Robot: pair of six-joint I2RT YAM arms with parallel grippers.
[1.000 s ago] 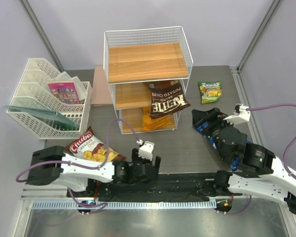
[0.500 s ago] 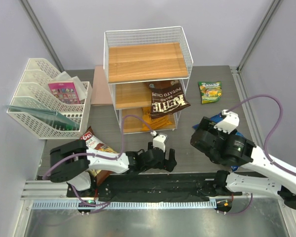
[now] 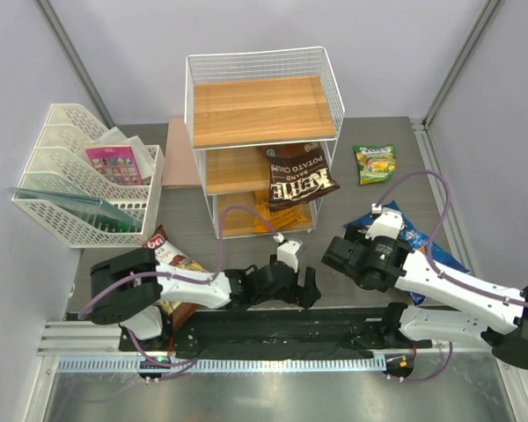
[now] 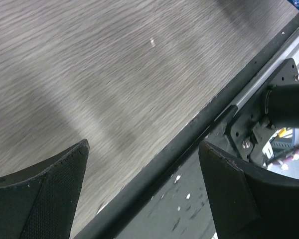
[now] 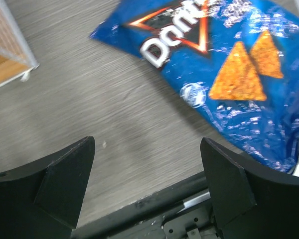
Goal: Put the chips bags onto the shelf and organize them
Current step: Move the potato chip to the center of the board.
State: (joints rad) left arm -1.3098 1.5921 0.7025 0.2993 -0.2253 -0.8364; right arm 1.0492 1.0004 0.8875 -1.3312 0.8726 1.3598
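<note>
The shelf (image 3: 264,132) stands at the back middle. A dark brown Kettle bag (image 3: 299,183) hangs out of its middle tier. An orange bag (image 3: 266,214) lies on the bottom tier. The green-yellow bag (image 3: 375,163) lies to the right of the shelf. The blue Doritos bag (image 3: 415,239) lies flat at the right, partly under my right arm, and fills the upper right of the right wrist view (image 5: 229,64). The brown-white Chuba bag (image 3: 169,258) lies behind my left arm. My left gripper (image 3: 306,288) (image 4: 144,194) is open and empty over the table's front edge. My right gripper (image 3: 334,255) (image 5: 149,184) is open and empty, left of the Doritos bag.
A white mesh file tray (image 3: 70,211) with a pink card packet (image 3: 119,164) stands at the left. A thin brown board (image 3: 180,154) lies behind the shelf's left side. The black front rail (image 3: 273,330) runs along the near edge. A shelf corner (image 5: 10,50) shows at the right wrist view's top left.
My left gripper swung right along the front edge. My right gripper moved nearer, off the Doritos bag, which now lies more uncovered.
</note>
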